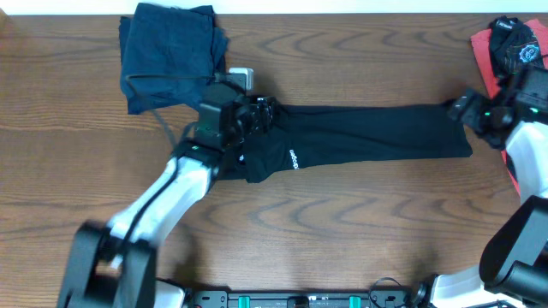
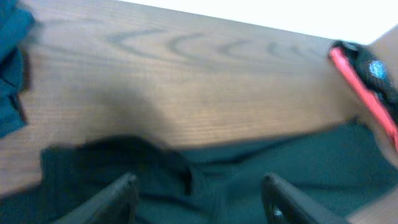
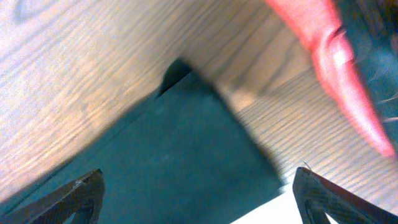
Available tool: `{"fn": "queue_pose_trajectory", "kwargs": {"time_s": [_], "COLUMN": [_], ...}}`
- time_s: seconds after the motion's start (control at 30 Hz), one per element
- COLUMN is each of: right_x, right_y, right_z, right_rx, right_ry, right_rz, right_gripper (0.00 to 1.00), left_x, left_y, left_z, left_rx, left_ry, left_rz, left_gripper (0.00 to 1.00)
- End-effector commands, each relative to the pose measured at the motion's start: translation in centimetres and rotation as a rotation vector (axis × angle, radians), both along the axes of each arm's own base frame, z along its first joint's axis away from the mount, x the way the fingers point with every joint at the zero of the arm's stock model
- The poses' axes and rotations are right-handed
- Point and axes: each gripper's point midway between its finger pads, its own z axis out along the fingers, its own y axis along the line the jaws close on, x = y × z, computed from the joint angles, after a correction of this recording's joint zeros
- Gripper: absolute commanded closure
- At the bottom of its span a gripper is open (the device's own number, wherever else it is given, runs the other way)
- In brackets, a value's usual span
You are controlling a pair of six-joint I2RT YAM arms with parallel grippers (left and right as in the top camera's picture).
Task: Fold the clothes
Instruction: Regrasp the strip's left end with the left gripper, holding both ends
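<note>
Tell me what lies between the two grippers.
A long folded black fabric T-shirt with white lettering spans from left gripper to right gripper, shown overhead.

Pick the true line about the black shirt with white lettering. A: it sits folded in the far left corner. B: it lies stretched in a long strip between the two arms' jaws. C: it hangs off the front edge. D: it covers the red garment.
B: the overhead view shows the black shirt as one long strip on the table, with the left arm at one end and the right arm at the other.
</note>
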Motion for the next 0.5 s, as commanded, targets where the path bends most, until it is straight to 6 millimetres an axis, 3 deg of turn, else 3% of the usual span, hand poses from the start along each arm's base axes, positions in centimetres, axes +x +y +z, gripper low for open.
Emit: {"fn": "queue_pose_trajectory", "kwargs": {"time_s": [0.0, 0.1, 0.2, 0.33, 0.47], "right_x": [0.2, 0.9, 1.1, 1.4, 1.6], "right_y": [-1.3, -1.6, -1.8, -0.7, -0.3], "right_z": [-0.3, -0.9, -2.9, -6.0, -7.8], "right_rx": [-0.008, 0.017, 0.025, 0.090, 0.120], "right_ry": [-0.021, -0.053, -0.027, 0.002, 0.013], "right_rz": [0.054, 0.083, 0.110, 0.185, 0.204], "right_gripper": [0.07, 0.07, 0.06, 0.05, 0.05], "left_x": [-1.8, -3.9, -6.1, -8.3, -9.1], "left_y": [0.5, 1.3, 2.0, 2.8, 3.0], "left_z": [1.5, 0.1, -2.2, -4.2, -4.8], "left_rx": [0.045, 0.078, 0.119, 0.159, 0.172], "left_ry": [0.002, 0.107, 0.236, 0.359, 0.400], "left_rz": [-0.040, -0.042, -0.045, -0.047, -0.048], "left_gripper": [0.28, 0.17, 0.02, 0.02, 0.02]}}
